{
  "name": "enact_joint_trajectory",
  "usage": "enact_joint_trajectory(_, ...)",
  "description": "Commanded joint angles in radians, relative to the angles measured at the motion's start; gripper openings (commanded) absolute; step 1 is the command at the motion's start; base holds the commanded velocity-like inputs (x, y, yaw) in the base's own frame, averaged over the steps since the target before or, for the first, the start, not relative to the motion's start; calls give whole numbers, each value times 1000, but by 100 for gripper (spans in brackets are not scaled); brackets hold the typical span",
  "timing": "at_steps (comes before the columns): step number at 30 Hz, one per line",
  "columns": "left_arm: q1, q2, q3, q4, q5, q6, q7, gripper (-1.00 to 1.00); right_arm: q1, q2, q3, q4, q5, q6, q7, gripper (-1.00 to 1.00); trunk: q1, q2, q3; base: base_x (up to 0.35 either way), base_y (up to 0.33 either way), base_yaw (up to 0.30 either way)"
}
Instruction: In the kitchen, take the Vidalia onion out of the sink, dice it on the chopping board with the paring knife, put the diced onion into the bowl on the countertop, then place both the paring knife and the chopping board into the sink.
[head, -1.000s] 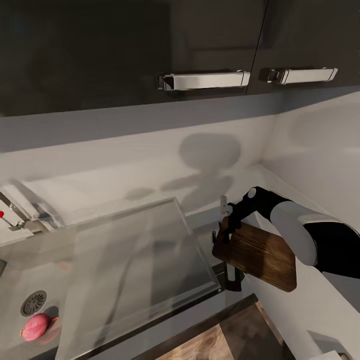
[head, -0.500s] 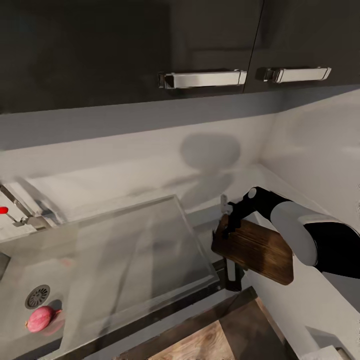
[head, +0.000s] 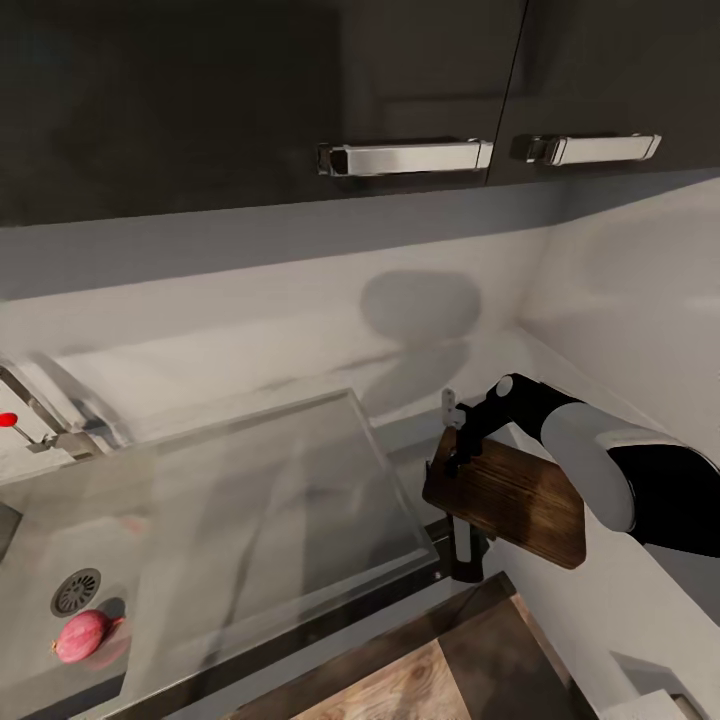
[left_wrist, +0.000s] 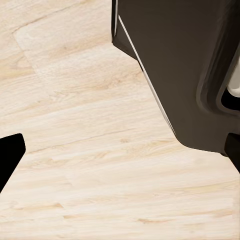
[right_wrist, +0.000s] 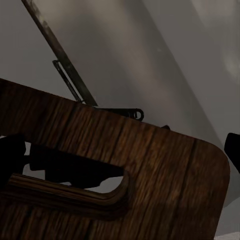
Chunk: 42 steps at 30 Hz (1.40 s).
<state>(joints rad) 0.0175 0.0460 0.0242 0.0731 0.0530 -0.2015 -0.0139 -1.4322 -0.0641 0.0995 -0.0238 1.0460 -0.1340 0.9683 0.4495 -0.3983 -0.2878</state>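
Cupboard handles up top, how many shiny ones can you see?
2. One cabinet handle is near the middle of the head view; the other handle is farther right. More may be out of frame.

A home kitchen — dark grey wall cabinets (head: 260, 100) with chrome bar handles (head: 405, 158) hang over a grey countertop (head: 300, 350), beside a stainless-steel sink (head: 250, 520) with drain (head: 75, 592) and a red-knobbed faucet (head: 40, 425) — pale wooden floor (left_wrist: 90, 165) below.

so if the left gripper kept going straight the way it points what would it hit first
Probably the pale wooden floor: the left wrist view looks along the fingers down at its planks. A dark cabinet sits off to one side of that line, not across it. Depth is hard to judge.
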Motion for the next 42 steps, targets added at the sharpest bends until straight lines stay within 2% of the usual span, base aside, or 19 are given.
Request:
enact_joint_trajectory(1, -1, 0, 2, 2, 5, -6, -1, 100, -1, 0, 8, -1, -1, -9, 1, 100, 1, -2, -1, 0, 0, 0)
enact_joint_trajectory(29, -1, 0, 2, 2, 5, -6, -1, 100, -1, 0, 8, -1, -1, -9, 1, 100, 1, -2, -2, -17, -14, 0)
enact_joint_trajectory(42, -1, 0, 2, 2, 5, -5, -1, 100, -1, -2, 8, -1, -1, -9, 1, 100, 1, -2, -16, 0, 0, 0)
